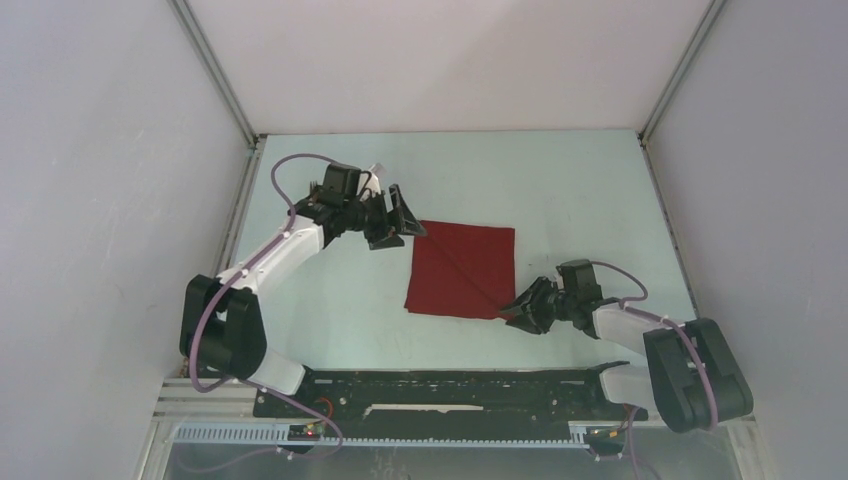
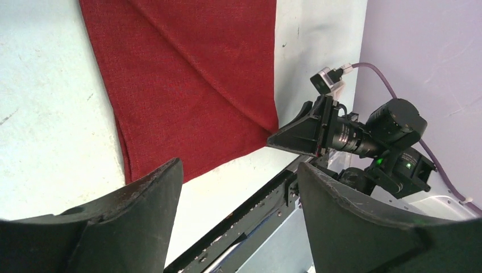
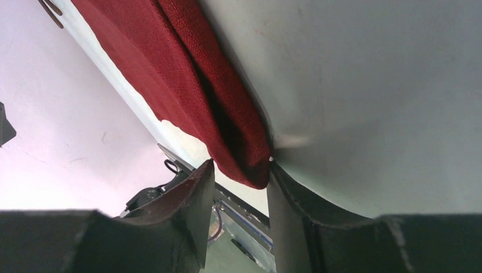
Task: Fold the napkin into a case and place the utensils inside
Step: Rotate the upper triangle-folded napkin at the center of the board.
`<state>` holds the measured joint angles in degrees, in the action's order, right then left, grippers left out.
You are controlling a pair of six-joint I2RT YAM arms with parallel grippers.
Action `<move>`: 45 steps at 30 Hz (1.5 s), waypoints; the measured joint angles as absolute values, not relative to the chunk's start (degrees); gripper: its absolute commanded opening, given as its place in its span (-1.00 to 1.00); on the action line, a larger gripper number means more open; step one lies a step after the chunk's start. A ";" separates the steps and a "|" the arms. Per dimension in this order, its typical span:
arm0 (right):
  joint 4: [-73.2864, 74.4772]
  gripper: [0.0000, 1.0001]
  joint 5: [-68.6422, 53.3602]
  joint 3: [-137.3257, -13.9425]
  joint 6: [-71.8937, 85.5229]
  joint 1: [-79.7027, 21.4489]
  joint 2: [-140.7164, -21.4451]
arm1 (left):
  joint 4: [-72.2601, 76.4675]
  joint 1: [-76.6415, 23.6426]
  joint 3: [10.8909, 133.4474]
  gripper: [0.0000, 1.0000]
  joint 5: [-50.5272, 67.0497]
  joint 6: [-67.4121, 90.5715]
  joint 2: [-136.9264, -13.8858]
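The napkin (image 1: 462,270) is a dark red cloth lying flat in the middle of the table, with a diagonal crease (image 2: 216,91). My left gripper (image 1: 403,222) hovers at its far left corner, open, nothing between its fingers (image 2: 239,165). My right gripper (image 1: 513,306) sits low at the near right corner. In the right wrist view its jaws (image 3: 240,166) stand narrowed but apart, and the napkin's folded corner (image 3: 250,168) lies between the fingertips, touching the right one. The utensils are only partly in view.
A black rail (image 1: 440,385) runs along the table's near edge between the arm bases. Pale walls (image 1: 100,200) close the table on the left, right and back. Bare table surface (image 1: 580,190) lies around the napkin.
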<state>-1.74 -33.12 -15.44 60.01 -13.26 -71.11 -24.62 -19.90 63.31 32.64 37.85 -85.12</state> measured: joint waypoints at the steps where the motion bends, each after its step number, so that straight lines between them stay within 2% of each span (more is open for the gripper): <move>1: -2.11 -0.11 -33.01 -15.44 60.10 -13.34 -71.35 | -24.60 -19.90 63.31 0.58 32.62 37.67 -84.93; 3: -2.66 -0.16 -32.69 -15.44 60.23 -13.50 -71.68 | -24.58 -19.90 63.31 0.58 32.58 37.45 -84.42; 13: -1.96 -0.68 -30.63 -15.44 58.92 -13.02 -72.23 | -24.58 -19.90 63.31 0.58 32.53 37.43 -84.23; 20: 3.77 -0.74 -29.98 -17.80 54.46 -10.85 -72.23 | -24.58 -19.90 63.31 0.57 32.53 37.43 -84.88; 24: 6.72 -0.88 -29.67 -19.29 51.24 -10.04 -72.44 | -24.58 -19.90 63.40 0.58 32.53 37.43 -85.89; 29: 10.02 -0.94 -30.65 -21.71 47.99 -7.31 -74.63 | -24.58 -19.97 64.73 0.58 31.07 37.43 -88.64; 36: 15.46 -0.93 -33.76 -32.97 45.43 -1.34 -87.72 | -26.87 -20.34 71.29 0.58 26.63 36.77 -95.35; 37: 17.37 -0.86 -33.74 -36.21 44.51 -0.86 -90.48 | -27.44 -20.40 72.79 0.58 26.24 36.56 -96.75; 39: 20.93 -0.41 -32.80 -43.70 41.78 0.16 -95.85 | -28.51 -20.51 76.01 0.57 25.47 36.01 -100.01; 41: 23.92 -0.05 -31.29 -50.37 38.11 1.61 -99.66 | -29.85 -20.56 79.57 0.56 24.58 35.48 -103.72; 45: 30.48 0.23 -24.49 -66.04 30.11 3.70 -107.07 | -31.81 -20.58 84.93 0.51 22.90 34.11 -109.71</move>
